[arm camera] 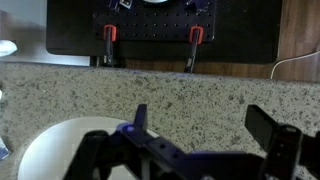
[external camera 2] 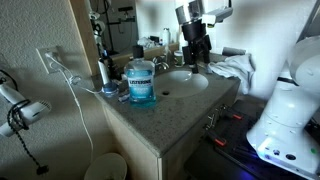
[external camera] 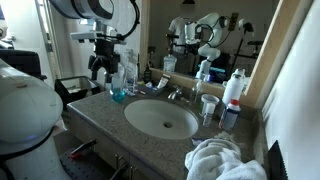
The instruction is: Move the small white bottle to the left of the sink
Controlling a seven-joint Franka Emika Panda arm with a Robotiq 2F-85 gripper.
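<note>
The oval white sink (external camera: 160, 120) is sunk in a speckled stone counter (external camera: 100, 112) with a chrome faucet (external camera: 178, 95); it also shows in an exterior view (external camera 2: 185, 80) and at the lower left of the wrist view (arm camera: 55, 150). A white bottle stands at the sink's right, with a smaller red-capped bottle (external camera: 229, 117) in front of it. My gripper (external camera: 103, 64) hangs above the counter on the sink's other side, also seen in an exterior view (external camera 2: 195, 52). In the wrist view its fingers (arm camera: 203, 125) are open and empty over bare counter.
A blue mouthwash bottle (external camera 2: 142, 82) and clear bottles (external camera: 128, 78) stand near the gripper. A plastic cup (external camera: 208, 105) and a crumpled white towel (external camera: 225, 160) are right of the sink. A toothbrush (external camera 2: 103, 70), a cable and a hair dryer (external camera 2: 20, 110) are at the wall.
</note>
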